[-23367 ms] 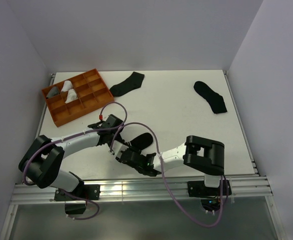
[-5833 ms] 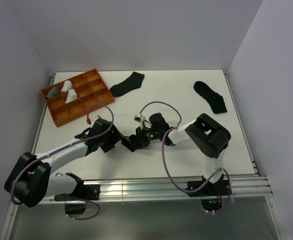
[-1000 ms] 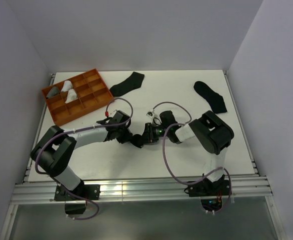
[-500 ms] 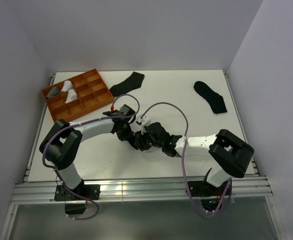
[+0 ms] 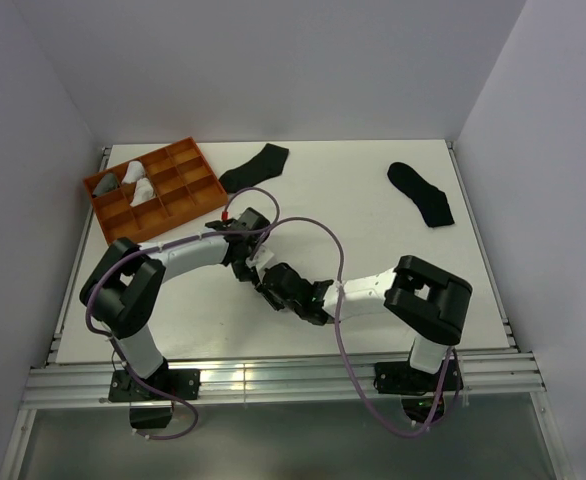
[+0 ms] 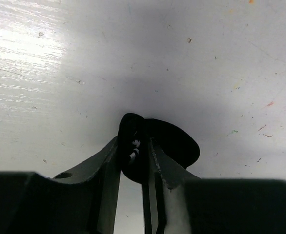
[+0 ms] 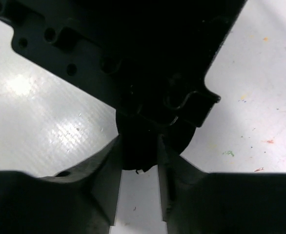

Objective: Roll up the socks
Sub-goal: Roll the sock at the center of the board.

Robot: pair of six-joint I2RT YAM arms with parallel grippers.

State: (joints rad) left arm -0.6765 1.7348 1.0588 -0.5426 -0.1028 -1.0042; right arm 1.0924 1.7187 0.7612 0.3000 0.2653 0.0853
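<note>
A rolled black sock sits low over the white table, between my two grippers. The left gripper is slightly open around the roll's edge, the bulk of it bulging out to the right of the fingers. In the right wrist view the same roll fills the gap between the jaws of the right gripper, touching both, with the left gripper's black body just beyond. From above, the left gripper and right gripper meet nose to nose and hide the roll. Two flat black socks lie at the back, one in the middle, one to the right.
An orange compartment tray stands at the back left with white and grey rolled socks in its left cells. The right arm's cable loops over the table behind the grippers. Walls close the table on three sides.
The right arm has swung its elbow back toward the near edge, and its gripper now meets the roll from the front right after loosening and closing in again. The left gripper has opened a little.
</note>
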